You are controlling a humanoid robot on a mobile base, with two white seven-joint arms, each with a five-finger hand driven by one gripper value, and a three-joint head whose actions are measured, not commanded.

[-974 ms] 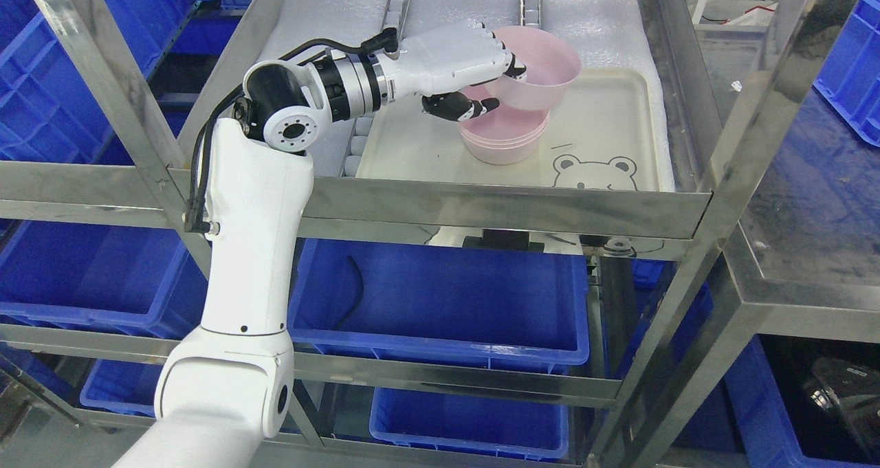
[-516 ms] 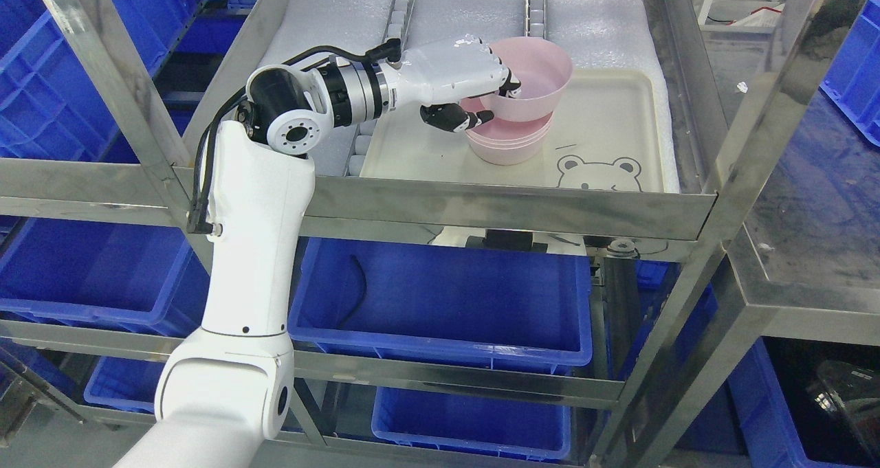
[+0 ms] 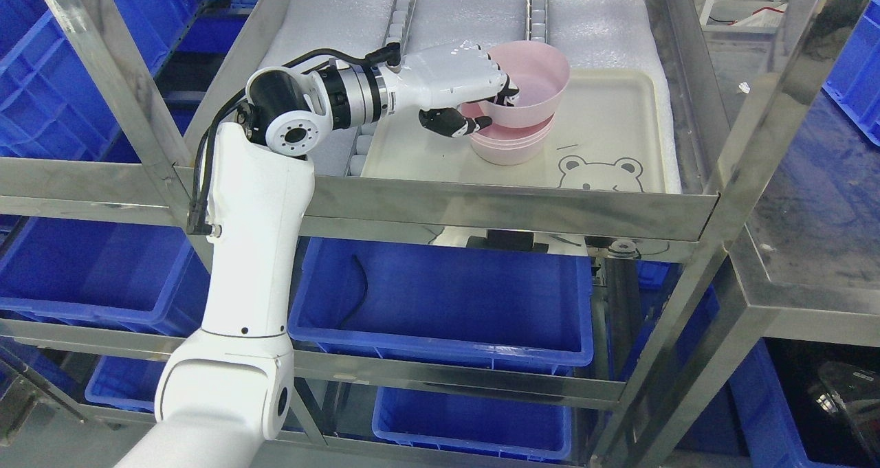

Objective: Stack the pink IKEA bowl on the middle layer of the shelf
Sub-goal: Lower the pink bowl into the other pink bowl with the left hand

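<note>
Shelf: steel rack (image 3: pixel 509 210), blue bins (image 3: pixel 440 303) below.
Tray: cream tray (image 3: pixel 612 121), bowl stack (image 3: pixel 510 146) about midway across it.
Left hand: left hand (image 3: pixel 460 97) pinching pink bowl (image 3: pixel 533 83), tilted into stack.

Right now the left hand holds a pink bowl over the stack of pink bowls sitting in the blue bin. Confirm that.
Not quite. The left hand does hold a pink bowl over the stack of pink bowls, but the head view shows the stack sitting on the cream tray with the bear drawing, not in a blue bin.

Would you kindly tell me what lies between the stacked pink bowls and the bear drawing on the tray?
Only bare cream tray separates the pink bowl stack from the bear drawing, per the head view.
</note>
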